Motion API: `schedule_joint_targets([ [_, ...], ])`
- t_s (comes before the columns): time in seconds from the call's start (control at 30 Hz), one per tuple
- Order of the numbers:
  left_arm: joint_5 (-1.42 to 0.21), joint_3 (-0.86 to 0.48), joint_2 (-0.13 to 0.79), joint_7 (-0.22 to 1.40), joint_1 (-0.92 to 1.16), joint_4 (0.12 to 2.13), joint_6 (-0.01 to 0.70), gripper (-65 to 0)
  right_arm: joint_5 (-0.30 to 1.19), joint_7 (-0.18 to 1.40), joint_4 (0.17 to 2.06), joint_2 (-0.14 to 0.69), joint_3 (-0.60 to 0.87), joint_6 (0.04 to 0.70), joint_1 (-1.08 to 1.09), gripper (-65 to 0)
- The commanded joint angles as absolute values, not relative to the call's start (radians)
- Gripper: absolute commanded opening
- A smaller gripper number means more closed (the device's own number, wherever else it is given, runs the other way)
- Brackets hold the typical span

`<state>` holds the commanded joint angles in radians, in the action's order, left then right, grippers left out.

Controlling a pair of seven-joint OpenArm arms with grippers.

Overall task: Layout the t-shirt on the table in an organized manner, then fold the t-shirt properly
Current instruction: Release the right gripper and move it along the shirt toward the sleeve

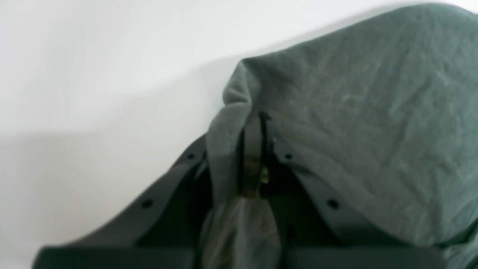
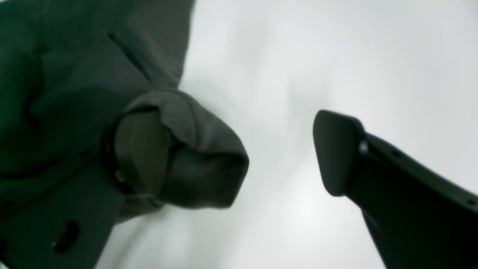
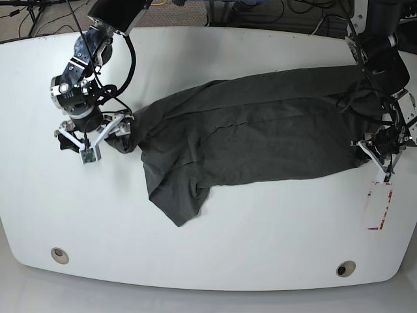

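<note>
Left tool [image 1: 257, 149] pinched closed; right tool [image 2: 239, 157] spread wide, arms far apart

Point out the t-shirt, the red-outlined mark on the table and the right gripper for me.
t-shirt [image 3: 260, 130]: base view, middle of the spread cloth.
red-outlined mark [image 3: 378, 207]: base view, inside the rectangle's outline.
right gripper [image 2: 239, 153]: right wrist view, gap between its open fingertips.
</note>
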<state>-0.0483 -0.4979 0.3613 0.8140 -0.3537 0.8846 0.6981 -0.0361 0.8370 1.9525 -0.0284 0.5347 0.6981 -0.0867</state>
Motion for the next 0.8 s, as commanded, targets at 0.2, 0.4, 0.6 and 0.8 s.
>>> schedule_joint_targets([
  [0.2,-0.048,-0.498,0.363,0.814,-0.357,0.885,0.698,-65.0,-0.03,0.835,2.003,-0.033,0.532,0.698,-0.231,-7.0],
  [0.4,-0.048,-0.498,0.364,0.812,-0.357,0.886,0.698,-65.0,-0.028,0.797,2.003,-0.033,0.536,0.698,-0.302,-7.0],
  [0.6,-0.048,-0.498,0.364,0.812,-0.357,0.886,0.698,-65.0,-0.039,0.771,2.003,-0.022,0.539,0.698,-0.254,-7.0],
  [0.8,-0.048,-0.498,0.364,0.812,-0.357,0.886,0.698,-65.0,-0.039,0.796,2.003,0.002,0.533,0.698,-0.176,-7.0],
])
